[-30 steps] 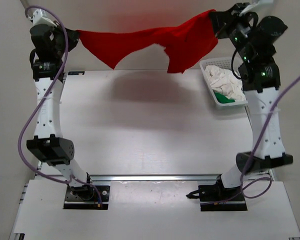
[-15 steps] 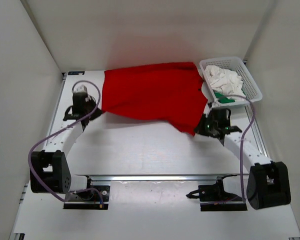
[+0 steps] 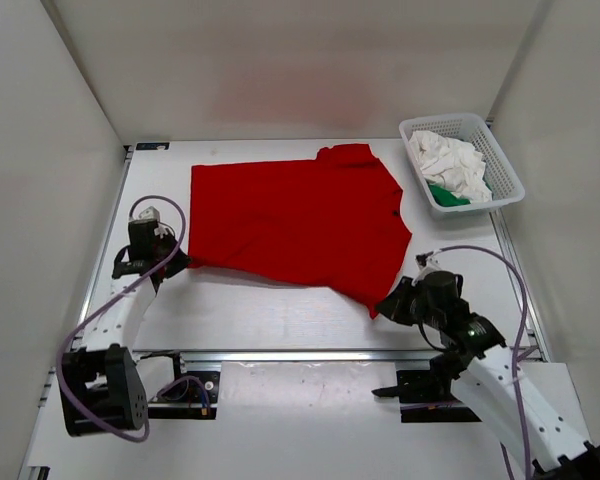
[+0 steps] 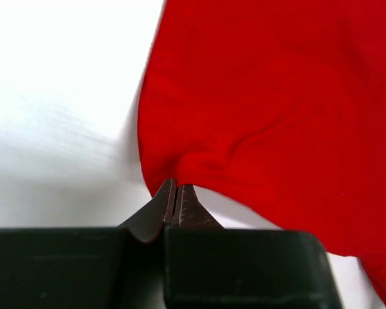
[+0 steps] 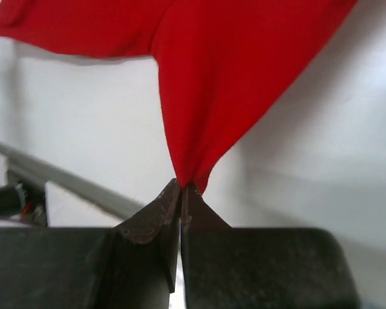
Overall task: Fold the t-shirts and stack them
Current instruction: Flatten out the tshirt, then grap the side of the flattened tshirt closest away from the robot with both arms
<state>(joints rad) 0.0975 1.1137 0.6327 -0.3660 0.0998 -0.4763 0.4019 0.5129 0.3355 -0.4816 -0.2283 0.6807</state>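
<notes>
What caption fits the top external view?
Left end effector and right end effector pinch the red t-shirt spread on the table.

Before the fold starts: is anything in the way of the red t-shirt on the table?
Nothing visible. The red t-shirt lies spread on the table, left gripper and right gripper shut on its near corners. The basket stands apart at the far right.

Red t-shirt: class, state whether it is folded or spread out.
Spread out. The red t-shirt lies flat and wide across the table, with no fold laid over it.
</notes>
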